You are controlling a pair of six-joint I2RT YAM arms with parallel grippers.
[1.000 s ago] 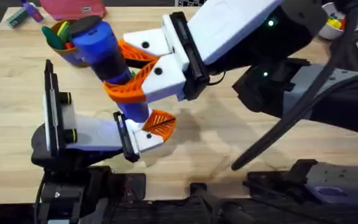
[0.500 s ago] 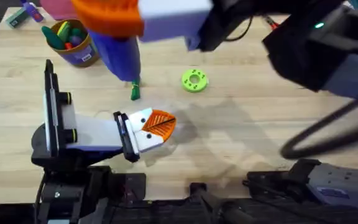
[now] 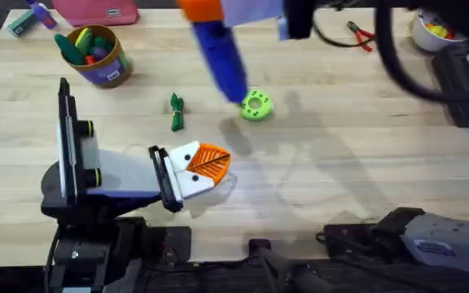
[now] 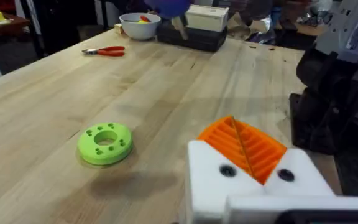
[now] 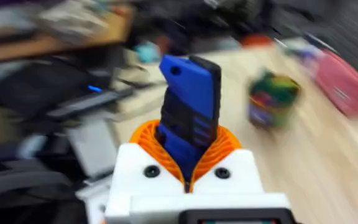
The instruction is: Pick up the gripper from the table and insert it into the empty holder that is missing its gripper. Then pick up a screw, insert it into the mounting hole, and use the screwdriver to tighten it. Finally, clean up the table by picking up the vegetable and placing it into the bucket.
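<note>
My right gripper (image 3: 210, 15) is shut on the blue screwdriver (image 3: 222, 57), holding it tilted high over the back of the table, its tip pointing down toward a lime-green disc (image 3: 256, 106). In the right wrist view the screwdriver (image 5: 188, 106) stands between the orange fingers of that gripper (image 5: 188, 146). My left gripper (image 3: 208, 165) rests low near the front, shut, with its orange fingers (image 4: 241, 146) pressed together. The dark-green vegetable (image 3: 176, 112) lies on the wood beyond it. The brown bucket (image 3: 96, 55) with a purple band stands at the back left, holding colourful pieces. The once loose gripper piece sits in its holder on my left arm.
The lime-green disc (image 4: 105, 142) lies right of the vegetable. Red pliers (image 3: 361, 34) and a white bowl (image 3: 434, 28) are at the back right. A pink case (image 3: 96, 11) sits behind the bucket. The right arm's dark cable arcs over the back right.
The right arm has risen and swung back toward the far right with the screwdriver, away from the left gripper. That uncovered the vegetable and the disc. The left arm stayed still.
</note>
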